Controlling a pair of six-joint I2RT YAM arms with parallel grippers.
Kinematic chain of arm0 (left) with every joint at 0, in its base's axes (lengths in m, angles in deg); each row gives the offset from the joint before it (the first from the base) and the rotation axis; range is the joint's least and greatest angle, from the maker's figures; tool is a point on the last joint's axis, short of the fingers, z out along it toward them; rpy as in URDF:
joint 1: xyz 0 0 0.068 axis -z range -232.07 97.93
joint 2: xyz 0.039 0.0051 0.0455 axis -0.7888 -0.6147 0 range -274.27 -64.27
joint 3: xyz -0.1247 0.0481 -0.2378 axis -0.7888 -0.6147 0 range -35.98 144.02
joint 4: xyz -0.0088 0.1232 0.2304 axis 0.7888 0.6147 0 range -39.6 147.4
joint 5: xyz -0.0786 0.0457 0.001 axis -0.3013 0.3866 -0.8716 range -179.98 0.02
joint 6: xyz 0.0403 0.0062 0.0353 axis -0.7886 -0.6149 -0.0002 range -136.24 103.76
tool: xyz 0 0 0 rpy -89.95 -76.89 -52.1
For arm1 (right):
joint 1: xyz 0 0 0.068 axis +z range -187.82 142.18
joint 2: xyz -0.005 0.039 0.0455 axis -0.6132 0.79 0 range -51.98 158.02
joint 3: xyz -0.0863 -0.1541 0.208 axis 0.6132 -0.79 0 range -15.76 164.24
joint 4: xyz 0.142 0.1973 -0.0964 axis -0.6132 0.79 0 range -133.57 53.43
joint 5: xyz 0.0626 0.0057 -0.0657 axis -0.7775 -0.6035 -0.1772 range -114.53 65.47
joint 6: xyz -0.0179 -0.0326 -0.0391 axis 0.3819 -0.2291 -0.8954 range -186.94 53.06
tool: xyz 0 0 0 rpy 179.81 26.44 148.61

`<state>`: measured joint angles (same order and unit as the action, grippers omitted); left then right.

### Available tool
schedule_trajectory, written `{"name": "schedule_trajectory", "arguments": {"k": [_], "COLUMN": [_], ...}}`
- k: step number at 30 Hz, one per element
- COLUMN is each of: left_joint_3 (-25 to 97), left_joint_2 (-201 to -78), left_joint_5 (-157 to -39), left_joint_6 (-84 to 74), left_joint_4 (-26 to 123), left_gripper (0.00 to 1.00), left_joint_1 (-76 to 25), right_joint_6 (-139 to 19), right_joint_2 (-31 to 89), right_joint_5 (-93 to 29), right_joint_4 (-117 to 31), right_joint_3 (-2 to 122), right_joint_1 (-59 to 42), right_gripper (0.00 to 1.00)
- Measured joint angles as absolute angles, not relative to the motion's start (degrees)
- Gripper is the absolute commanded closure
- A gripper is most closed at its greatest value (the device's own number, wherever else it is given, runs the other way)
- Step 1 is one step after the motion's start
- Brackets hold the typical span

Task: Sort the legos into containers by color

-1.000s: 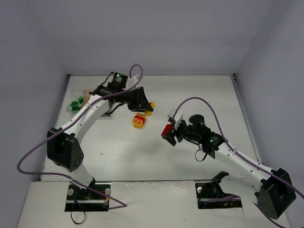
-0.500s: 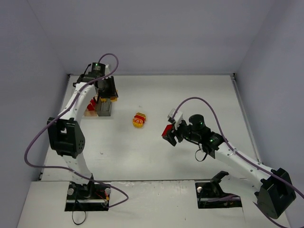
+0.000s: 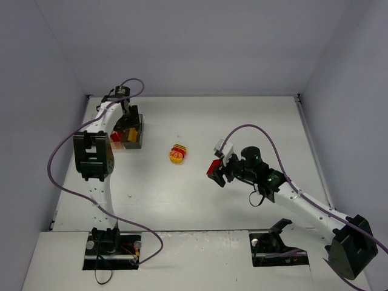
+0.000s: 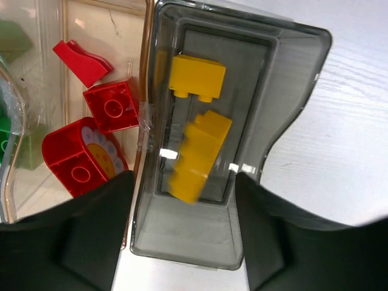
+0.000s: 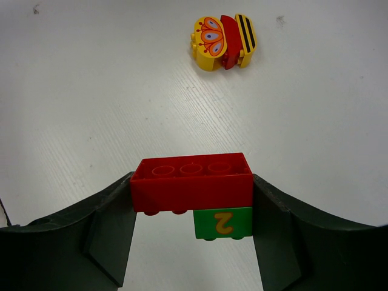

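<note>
- The left hand is open and empty. Its two fingers are spread wide over the near end of the grey box.
- Two yellow bricks are in that box. A short one lies towards the far wall and a longer one lies between the fingers. The longer one's lower end is blurred, so I cannot tell whether it rests on the box floor.
- The tan box is joined to the grey box. It holds three red pieces: a sloped one, a square one and a rounded one with a flower print.
- Next along is the clear box, with green pieces at the picture's edge.
- Seen from above, the left hand hovers over the row of boxes at the far left of the bench.
- The right hand is closed on a red brick, one finger against each short end, and holds it above the bench.
- A green brick marked with a yellow "2" is stuck under the red brick's right half.
- Ahead of the right hand and well apart from it, a clump lies on the bench. It is made of a yellow piece with a butterfly print, a red piece in the middle and a yellow piece with black stripes.
- From above, the right hand is over mid-bench, and the clump lies between it and the boxes.
</note>
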<state>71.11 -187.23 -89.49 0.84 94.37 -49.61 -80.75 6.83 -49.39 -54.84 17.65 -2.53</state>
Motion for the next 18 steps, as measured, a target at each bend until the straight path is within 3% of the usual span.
{"name": "schedule_trajectory", "arguments": {"k": [3, 11, 18], "left_joint_3": [71.07, 62.35, 53.54], "left_joint_2": [-186.57, -173.46, -156.3], "left_joint_5": [-89.71, -93.31, -112.55], "left_joint_6": [0.67, 2.83, 7.53], "left_joint_4": [94.32, 95.39, 89.93], "left_gripper": [0.28, 0.27, 0.26], "left_joint_1": [-49.5, -45.11, -29.96], "right_joint_6": [-80.77, -82.03, -83.43], "right_joint_2": [6.83, 7.9, 9.78], "right_joint_5": [-49.39, -49.41, -49.7], "right_joint_4": [-54.84, -54.38, -54.42], "right_joint_3": [17.67, 20.25, 23.62], "right_joint_1": [-2.51, -2.51, -2.51], "right_gripper": [0.85, 0.85, 0.85]}}
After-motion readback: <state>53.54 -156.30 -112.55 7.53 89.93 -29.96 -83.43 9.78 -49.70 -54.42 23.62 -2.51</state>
